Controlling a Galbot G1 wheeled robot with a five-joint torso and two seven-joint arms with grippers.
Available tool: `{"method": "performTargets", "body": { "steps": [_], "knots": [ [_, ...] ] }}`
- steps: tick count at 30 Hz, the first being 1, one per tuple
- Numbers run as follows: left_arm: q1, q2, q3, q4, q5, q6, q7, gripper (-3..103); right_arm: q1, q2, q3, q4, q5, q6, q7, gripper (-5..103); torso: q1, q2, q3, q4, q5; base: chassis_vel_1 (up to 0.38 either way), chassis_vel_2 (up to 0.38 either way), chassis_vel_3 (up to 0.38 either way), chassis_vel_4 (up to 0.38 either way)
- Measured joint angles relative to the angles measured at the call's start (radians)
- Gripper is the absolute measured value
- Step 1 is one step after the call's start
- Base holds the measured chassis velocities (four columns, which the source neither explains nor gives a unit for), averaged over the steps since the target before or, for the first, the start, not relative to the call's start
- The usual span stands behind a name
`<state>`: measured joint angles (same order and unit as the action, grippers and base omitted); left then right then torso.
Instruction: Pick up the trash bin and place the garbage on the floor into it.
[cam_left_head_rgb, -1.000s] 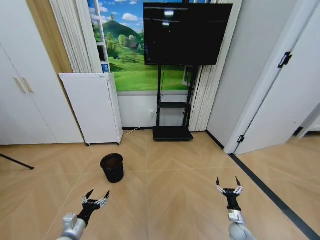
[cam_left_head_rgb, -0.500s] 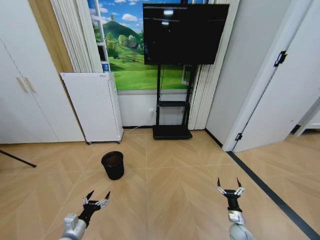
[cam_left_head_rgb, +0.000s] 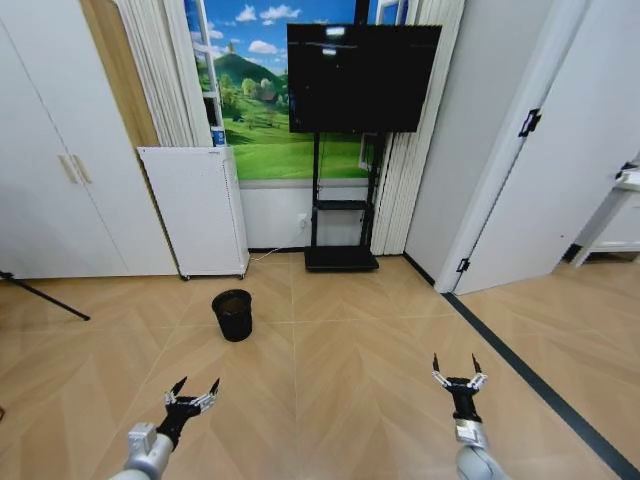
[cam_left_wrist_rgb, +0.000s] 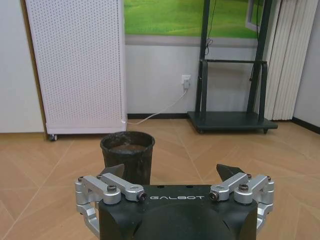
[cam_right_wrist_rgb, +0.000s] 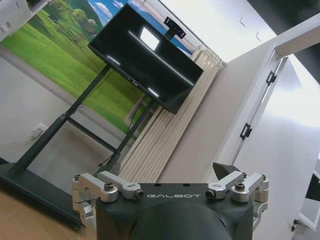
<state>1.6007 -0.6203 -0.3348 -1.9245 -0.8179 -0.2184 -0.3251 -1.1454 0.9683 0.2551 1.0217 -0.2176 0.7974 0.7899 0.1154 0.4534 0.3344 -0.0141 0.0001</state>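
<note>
The trash bin (cam_left_head_rgb: 233, 314) is a small black round wastebasket standing upright on the wooden floor, ahead and slightly left of me. In the left wrist view the trash bin (cam_left_wrist_rgb: 127, 156) stands straight ahead of my left gripper (cam_left_wrist_rgb: 172, 172), a short way off. My left gripper (cam_left_head_rgb: 194, 386) is low at the front left, open and holding nothing. My right gripper (cam_left_head_rgb: 456, 365) is low at the front right, open too, pointing upward toward the TV. The garbage is out of view.
A tall white perforated appliance (cam_left_head_rgb: 194, 210) stands against the wall behind the bin. A black TV on a stand (cam_left_head_rgb: 345, 258) is at the back centre. White cupboards (cam_left_head_rgb: 50, 190) line the left; a white door (cam_left_head_rgb: 560, 170) is at the right. A dark tripod leg (cam_left_head_rgb: 45, 300) crosses the floor at left.
The whole view has shifted: the bin now looks smaller and farther off, and more of the right side room shows. Both grippers keep the same pose.
</note>
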Motion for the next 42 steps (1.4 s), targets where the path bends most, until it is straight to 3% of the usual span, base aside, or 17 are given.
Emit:
{"method": "performTargets", "body": {
  "steps": [8,10,11,13,14,15,16,18,21,24,25,27,31,36,42],
  "knots": [
    [-0.045,0.028,-0.023,-0.020,-0.040,0.013,-0.015,100,-0.029,-0.069,0.005,0.043,0.250,-0.024,-0.099,100,0.001,0.000,0.000,0.0000,0.0000,-0.045,0.052,0.048,-0.048],
    [-0.064,0.036,-0.029,-0.025,-0.055,0.017,-0.022,100,-0.053,-0.108,0.013,0.099,0.370,-0.059,-0.136,100,0.001,0.000,0.000,0.0002,0.0000,0.000,0.000,0.000,0.000],
    [-0.064,0.036,-0.029,-0.025,-0.055,0.017,-0.022,100,-0.053,-0.108,0.013,0.099,0.370,-0.059,-0.136,100,0.001,0.000,0.000,0.0002,0.0000,0.000,0.000,0.000,0.000],
    [-0.110,0.053,-0.028,-0.028,-0.079,0.022,-0.033,100,-0.082,-0.169,0.015,0.169,0.518,-0.102,-0.156,100,0.000,0.000,0.000,0.0001,0.0000,0.000,0.000,0.000,0.000],
    [-0.110,0.053,-0.028,-0.028,-0.079,0.022,-0.033,100,-0.082,-0.169,0.015,0.169,0.518,-0.102,-0.156,100,0.000,0.000,0.000,0.0001,0.0000,0.000,0.000,0.000,0.000],
    [-0.155,0.072,-0.016,-0.034,-0.105,0.030,-0.046,100,-0.104,-0.209,0.019,0.226,0.614,-0.139,-0.164,100,0.000,0.000,0.000,-0.0001,-0.0003,0.000,0.000,0.000,0.000],
    [-0.155,0.072,-0.016,-0.034,-0.105,0.030,-0.046,100,-0.104,-0.209,0.019,0.226,0.614,-0.139,-0.164,100,0.000,0.000,0.000,-0.0001,-0.0003,0.000,0.000,0.000,0.000],
    [-0.250,0.101,0.013,-0.048,-0.159,0.054,-0.077,100,-0.117,-0.262,0.027,0.308,0.702,-0.190,-0.157,100,0.000,0.000,0.000,-0.0003,0.0000,0.000,0.000,0.000,0.000],
    [-0.312,0.118,0.025,-0.057,-0.202,0.077,-0.102,100,-0.105,-0.295,0.027,0.363,0.734,-0.230,-0.135,100,0.001,0.000,0.000,-0.0005,0.0000,0.000,0.000,0.000,0.000],
    [-0.376,0.155,0.023,-0.084,-0.284,0.136,-0.145,100,-0.032,-0.364,-0.001,0.452,0.789,-0.314,-0.106,100,0.001,0.000,0.000,-0.0002,0.0002,0.000,0.000,0.000,0.000],
    [-0.376,0.155,0.023,-0.084,-0.284,0.136,-0.145,100,-0.032,-0.364,-0.001,0.452,0.789,-0.314,-0.106,100,0.001,0.000,0.000,-0.0002,0.0002,0.000,0.000,0.000,0.000],
    [-0.413,0.183,0.021,-0.100,-0.327,0.160,-0.150,100,0.011,-0.440,-0.018,0.532,0.868,-0.368,-0.125,100,0.001,0.000,0.000,0.0005,-0.0004,0.000,0.000,0.000,0.000],
    [-0.454,0.193,0.024,-0.117,-0.357,0.166,-0.139,100,0.029,-0.513,-0.032,0.618,0.970,-0.431,-0.143,100,0.001,0.000,0.000,0.0002,-0.0003,0.000,0.000,0.000,0.000],
    [-0.501,0.196,0.024,-0.134,-0.442,0.183,-0.141,100,0.056,-0.568,-0.068,0.711,1.062,-0.503,-0.126,100,0.001,0.000,0.000,-0.0003,0.0001,0.000,0.000,0.000,0.000],
    [-0.502,0.210,0.009,-0.142,-0.463,0.195,-0.142,100,0.093,-0.593,-0.112,0.784,1.099,-0.542,-0.079,100,0.001,0.000,0.000,0.0001,-0.0001,0.000,0.000,0.000,0.000]
  ]
}}
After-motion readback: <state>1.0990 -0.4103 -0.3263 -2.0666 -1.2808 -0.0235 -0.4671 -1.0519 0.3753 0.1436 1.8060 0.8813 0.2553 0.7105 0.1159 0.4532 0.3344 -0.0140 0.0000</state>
